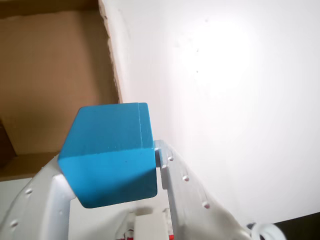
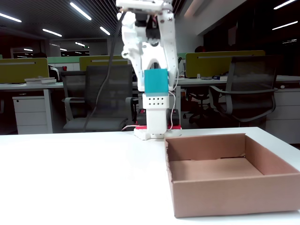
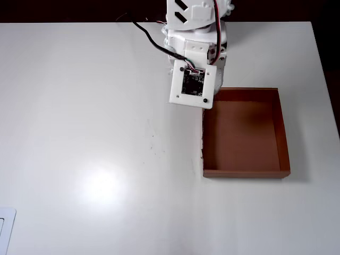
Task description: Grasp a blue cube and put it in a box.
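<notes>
Aloft, unmarked blue cube [image 1: 110, 155] in claw [image 1: 112, 172]

white table [image 2: 70, 178], mesh office chairs [image 2: 101, 98], desks behind [image 2: 28, 86]

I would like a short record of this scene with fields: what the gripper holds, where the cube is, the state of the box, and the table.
gripper: gripper shut on the blue cube, one white finger on each side
cube position: lifted well above the table in the fixed view, not yet over the box
box: open brown cardboard box, nothing seen inside, lying right of the arm in the overhead view
table: white, with a bright light reflection
</notes>
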You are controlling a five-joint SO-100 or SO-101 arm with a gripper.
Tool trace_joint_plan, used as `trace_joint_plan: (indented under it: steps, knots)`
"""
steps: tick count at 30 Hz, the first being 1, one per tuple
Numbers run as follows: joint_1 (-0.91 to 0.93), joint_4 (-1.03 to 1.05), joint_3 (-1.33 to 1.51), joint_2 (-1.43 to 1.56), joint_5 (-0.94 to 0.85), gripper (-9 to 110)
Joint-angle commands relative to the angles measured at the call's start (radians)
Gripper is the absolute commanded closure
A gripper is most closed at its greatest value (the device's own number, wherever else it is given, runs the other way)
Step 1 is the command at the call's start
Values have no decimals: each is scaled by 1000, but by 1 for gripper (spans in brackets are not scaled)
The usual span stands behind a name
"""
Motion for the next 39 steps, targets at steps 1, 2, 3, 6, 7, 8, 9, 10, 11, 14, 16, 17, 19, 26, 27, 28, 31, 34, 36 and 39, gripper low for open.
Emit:
trace_joint_plan:
  steps: [1,2,3,6,7,8,9,10,11,14,16,17,19,26,27,28,31,34,36,39]
  knots:
    - [-52,11,-86,-2,28,89]
    - [-69,17,-101,-9,38,89]
    - [-86,23,-117,-18,51,89]
    - [-135,35,-166,-52,80,89]
    - [-150,37,-178,-63,89,89]
    - [-163,37,-186,-74,97,89]
    - [-190,34,-201,-101,114,89]
    - [-202,32,-206,-118,126,89]
    - [-212,29,-209,-132,133,89]
    - [-232,11,-193,-170,153,89]
    - [-236,-29,-153,-181,155,89]
    - [-241,-95,-86,-186,155,89]
    - [-252,-181,11,-193,155,89]
    - [-288,-308,179,-212,169,89]
    - [-291,-321,192,-222,173,89]
    - [-295,-334,202,-233,176,89]
    - [-299,-367,229,-265,181,89]
    - [-302,-420,278,-307,186,89]
    - [-302,-437,291,-325,190,89]
    - [-305,-459,305,-347,196,89]
